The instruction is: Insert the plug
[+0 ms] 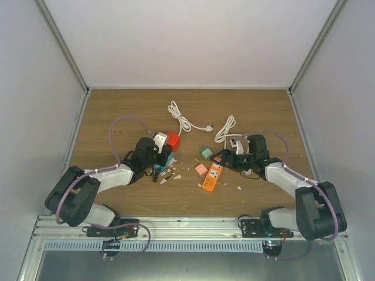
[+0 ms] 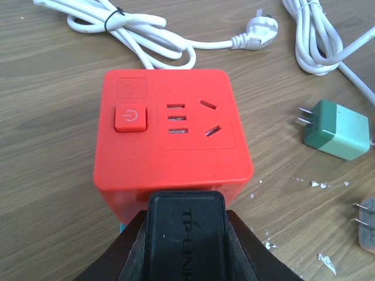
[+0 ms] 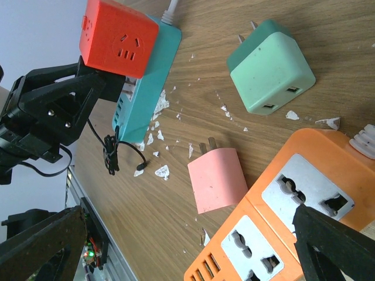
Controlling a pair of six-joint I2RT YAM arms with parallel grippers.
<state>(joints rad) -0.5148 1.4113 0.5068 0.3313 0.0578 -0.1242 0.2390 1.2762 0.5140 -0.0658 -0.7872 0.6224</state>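
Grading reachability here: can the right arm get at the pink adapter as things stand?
Probably yes. The right gripper is open close by the pink adapter, which lies uncovered beside the orange power strip, with nothing between them.

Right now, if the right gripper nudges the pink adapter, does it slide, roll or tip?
Probably slides: the pink adapter lies flat on a broad face on the wooden table. Boxy, so rolling seems unlikely. Its smooth rounded shell may slip in a pinch.
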